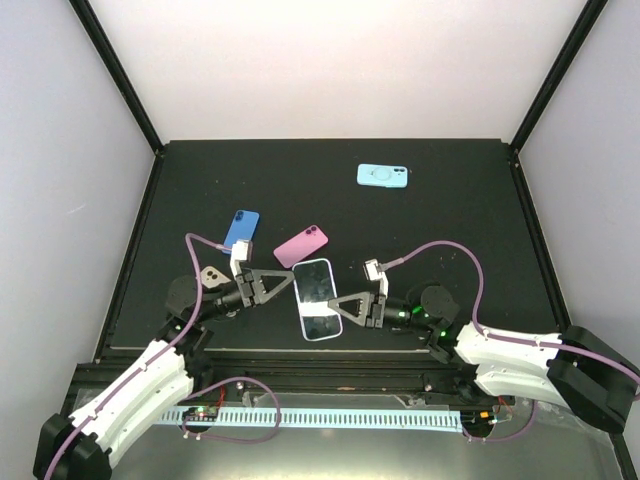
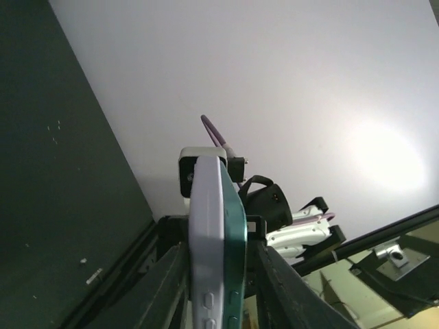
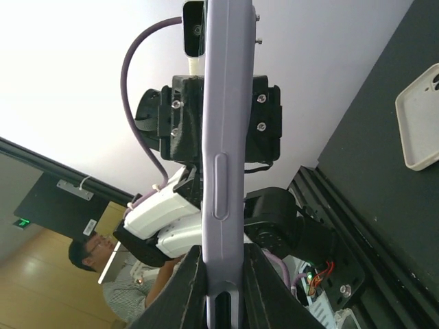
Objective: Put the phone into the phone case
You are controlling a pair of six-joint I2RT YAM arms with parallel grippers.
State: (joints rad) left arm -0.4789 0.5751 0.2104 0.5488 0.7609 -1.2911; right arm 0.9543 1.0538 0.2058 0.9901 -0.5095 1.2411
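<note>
The phone [image 1: 317, 298], screen up, sits in a lavender phone case and hangs between my two grippers near the table's front edge. My left gripper [image 1: 283, 283] straddles its left end. In the left wrist view the phone's teal edge [image 2: 236, 233] stands proud of the lavender case [image 2: 206, 233]. One finger [image 2: 168, 288] lies against the case, while a thin gap shows between the phone and the other finger [image 2: 288, 295]. My right gripper [image 1: 347, 305] clamps the other end. In the right wrist view its fingers [image 3: 185, 288] press both sides of the case [image 3: 223, 137].
On the black mat lie a blue case [image 1: 240, 230], a pink one [image 1: 302, 246], a light blue one [image 1: 383, 176] at the back, and a beige one [image 1: 212, 275] [image 3: 417, 116] beside the left arm. The frame rail runs along the near edge.
</note>
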